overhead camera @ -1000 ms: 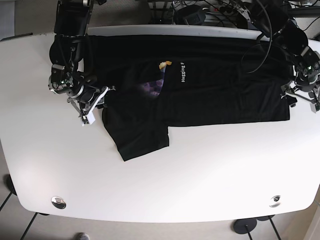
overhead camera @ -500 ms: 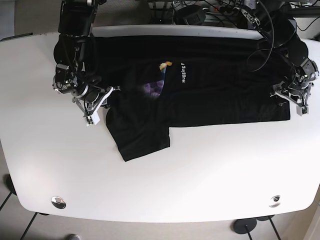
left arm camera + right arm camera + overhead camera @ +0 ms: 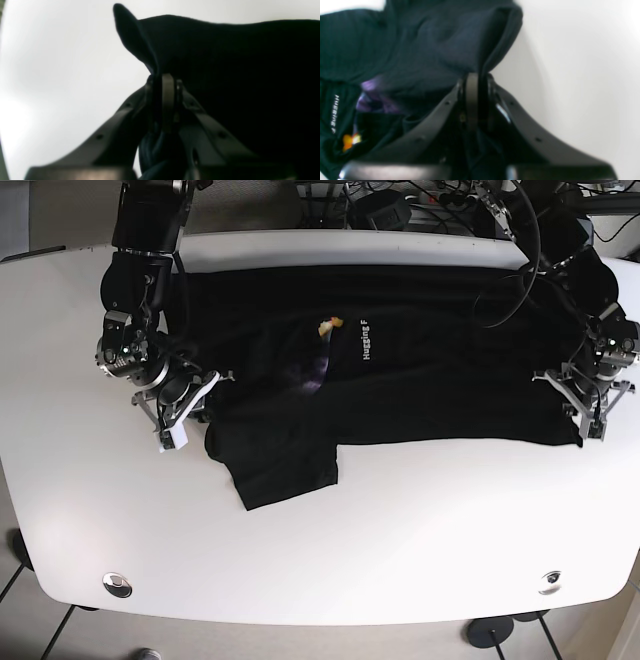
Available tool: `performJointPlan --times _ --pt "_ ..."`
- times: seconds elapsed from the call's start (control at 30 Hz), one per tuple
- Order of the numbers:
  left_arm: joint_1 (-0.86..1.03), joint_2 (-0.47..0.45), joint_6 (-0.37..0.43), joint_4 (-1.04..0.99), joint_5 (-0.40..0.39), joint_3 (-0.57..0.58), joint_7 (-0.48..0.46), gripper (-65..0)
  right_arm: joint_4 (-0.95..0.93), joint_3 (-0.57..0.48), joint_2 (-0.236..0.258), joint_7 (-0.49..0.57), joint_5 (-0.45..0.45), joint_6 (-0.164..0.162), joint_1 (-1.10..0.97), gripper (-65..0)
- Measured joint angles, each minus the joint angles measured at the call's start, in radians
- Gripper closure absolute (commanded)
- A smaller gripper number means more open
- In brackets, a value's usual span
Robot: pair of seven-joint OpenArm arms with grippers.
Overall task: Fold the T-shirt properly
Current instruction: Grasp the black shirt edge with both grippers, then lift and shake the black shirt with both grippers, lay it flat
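Observation:
A black T-shirt [image 3: 420, 360] with white lettering and a purple and orange print lies spread on the white table [image 3: 330, 550]. My left gripper [image 3: 588, 422] is at the shirt's right lower corner, shut on the fabric; the left wrist view shows the jaws pinched together [image 3: 165, 82] with a flap of the T-shirt [image 3: 225, 62] standing up from them. My right gripper [image 3: 180, 425] is at the shirt's left edge, shut on a fold of the T-shirt [image 3: 460, 45], as the right wrist view [image 3: 475, 82] shows. A sleeve [image 3: 280, 470] sticks out toward the front.
Cables and equipment [image 3: 400, 205] lie behind the table's far edge. Two round metal fittings [image 3: 117, 584] [image 3: 549, 582] sit near the table's front corners. Bare white table surface lies in front of the shirt.
My left gripper has moved down toward the front edge, dragging the shirt's right hem with it. My right gripper has shifted slightly down and left, holding the left edge. The print has moved a little.

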Motion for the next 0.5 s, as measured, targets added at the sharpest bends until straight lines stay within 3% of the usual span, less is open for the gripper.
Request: performJointPlan --times 0.07,0.17,0.23,0.27,0.33,0.5 --pt "-0.048 0.005 -0.006 0.053 -0.013 0.031 -0.001 -0.6 0.003 -0.003 0.000 -0.005 0.001 -0.003 0.067 -1.7" --pt "-0.234 -0.002 -0.008 0.073 0.002 0.090 0.113 -0.6 -0.020 -0.016 0.040 -0.009 0.003 -0.004 0.243 -1.7" --pt "-0.350 -0.004 -0.006 0.069 0.002 0.115 0.132 -0.6 -0.063 -0.035 0.058 -0.037 0.001 -0.008 0.355 -1.7" --pt "-0.437 -0.023 -0.006 0.034 0.001 0.169 0.131 -0.6 -0.105 -0.046 0.073 -0.034 0.006 0.002 0.443 -1.7" --pt "-0.551 -0.053 -0.008 -0.040 -0.011 0.247 0.131 -0.6 -0.178 -0.071 0.092 -0.036 -0.003 -0.011 0.576 -1.7" --pt "-0.911 -0.072 -0.007 -0.274 0.001 0.271 0.119 -0.6 -0.349 -0.089 0.117 -0.033 0.004 0.005 0.932 -1.7"
